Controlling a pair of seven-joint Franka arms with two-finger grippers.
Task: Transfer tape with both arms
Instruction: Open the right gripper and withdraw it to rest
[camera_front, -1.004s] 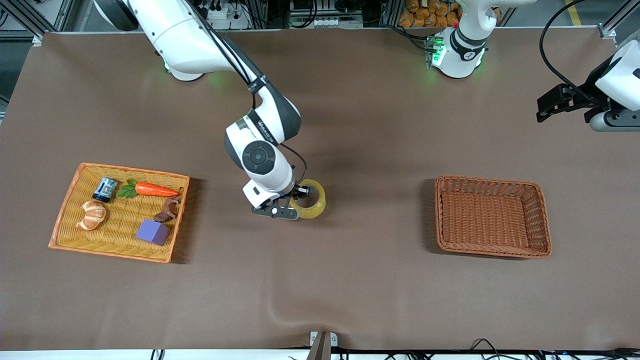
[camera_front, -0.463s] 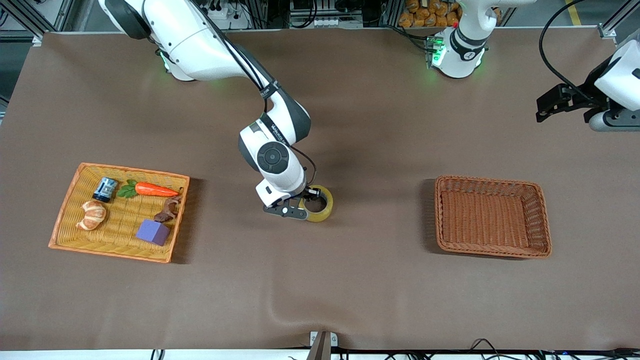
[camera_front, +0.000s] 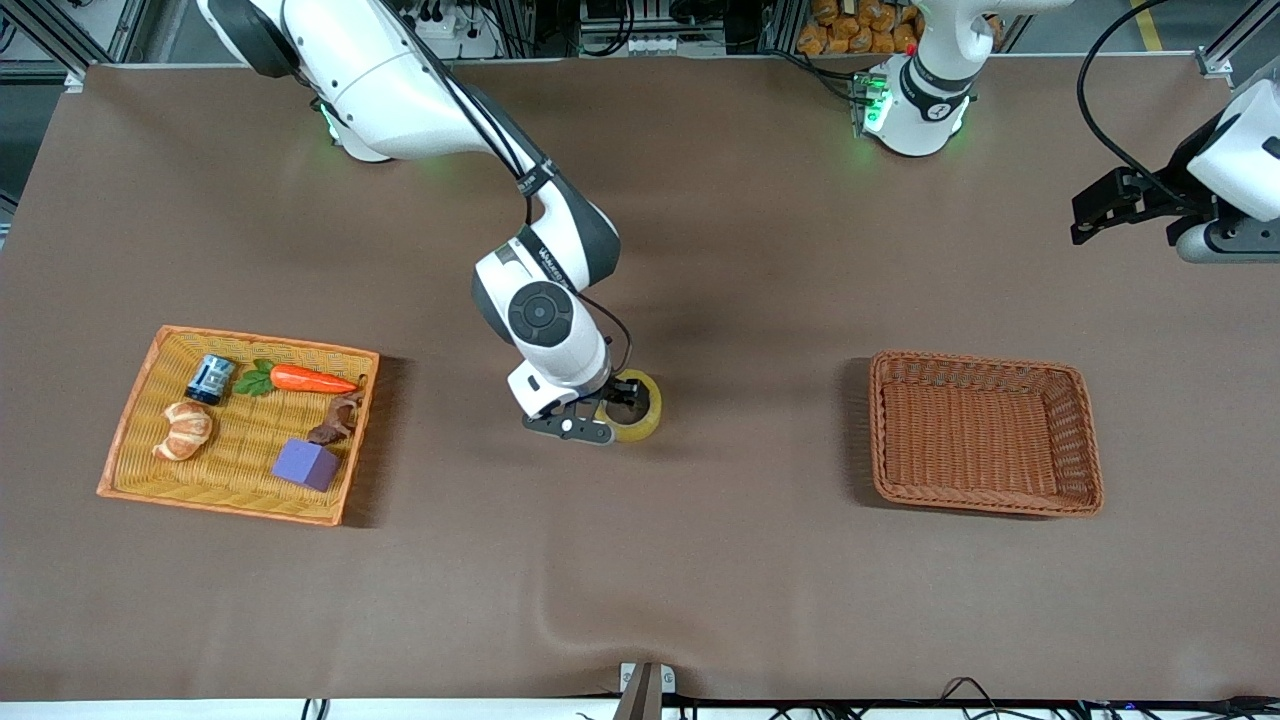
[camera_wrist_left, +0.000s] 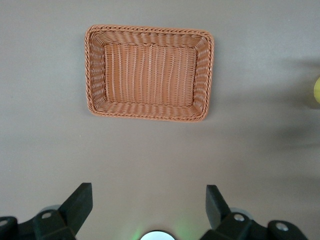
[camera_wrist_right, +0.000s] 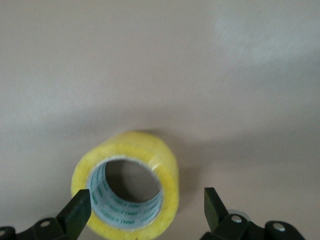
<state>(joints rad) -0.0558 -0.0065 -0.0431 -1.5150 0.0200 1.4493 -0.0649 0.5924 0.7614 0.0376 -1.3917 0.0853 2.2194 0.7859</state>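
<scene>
The tape (camera_front: 650, 420) is a yellowish roll that lies flat on the brown table near its middle, hole upward. My right gripper (camera_front: 612, 402) hangs just over it, open. In the right wrist view the tape (camera_wrist_right: 150, 160) sits between and below the spread fingers of the right gripper (camera_wrist_right: 146, 207), and neither finger presses on it. My left gripper (camera_front: 1088, 222) waits in the air over the left arm's end of the table, open and empty. In the left wrist view the left gripper (camera_wrist_left: 148, 197) looks down on the brown basket (camera_wrist_left: 149, 31); a sliver of the tape (camera_wrist_left: 317, 90) shows at the frame's edge.
An empty brown wicker basket (camera_front: 985, 500) stands toward the left arm's end. An orange wicker tray (camera_front: 120, 440) toward the right arm's end holds a small can (camera_front: 210, 379), a carrot (camera_front: 310, 379), a croissant (camera_front: 184, 430), a purple block (camera_front: 305, 464) and a brown figure (camera_front: 336, 420).
My right gripper carried the tape a little toward the left arm's end and opened, letting it go. The left arm has not moved.
</scene>
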